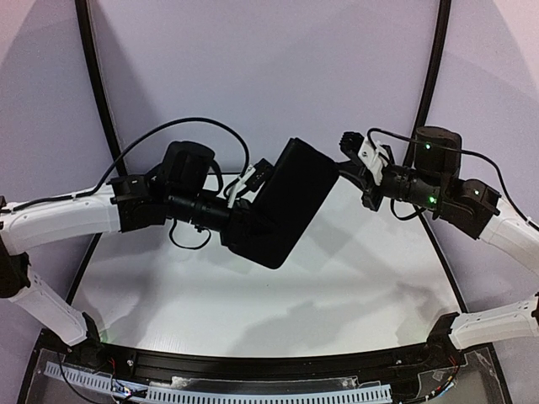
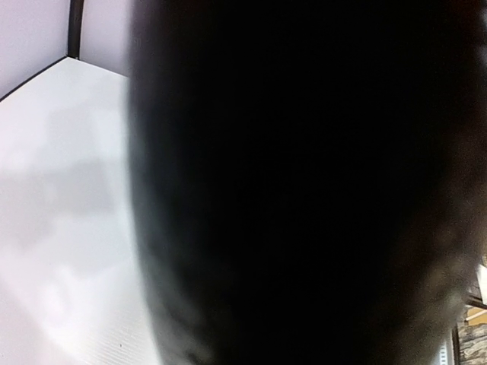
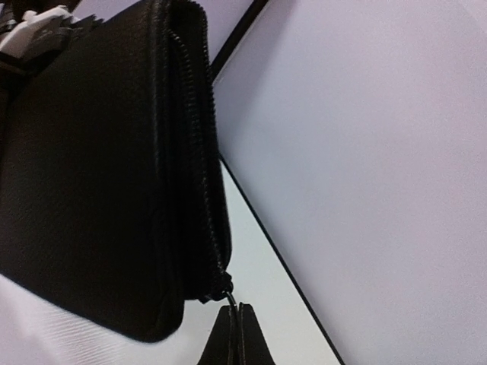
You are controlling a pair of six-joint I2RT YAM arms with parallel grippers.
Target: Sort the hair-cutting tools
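The hair-cutting tools are out of view in every frame. A flat black zip case (image 1: 284,200) hangs tilted above the white table (image 1: 253,295). My left gripper (image 1: 251,180) is shut on the case's left edge and holds it up. In the left wrist view the case (image 2: 304,182) fills nearly the whole frame and hides the fingers. My right gripper (image 1: 344,162) sits at the case's upper right corner. In the right wrist view it (image 3: 237,310) is shut on the thin metal zip pull (image 3: 230,295) at the corner of the case (image 3: 99,175), whose zipper runs closed along the edge.
Lilac walls with black frame bars (image 1: 434,76) enclose the table on the far side and both flanks. The arms' bases and a cable tray (image 1: 253,387) line the near edge. Table surface (image 2: 61,190) shows left of the case.
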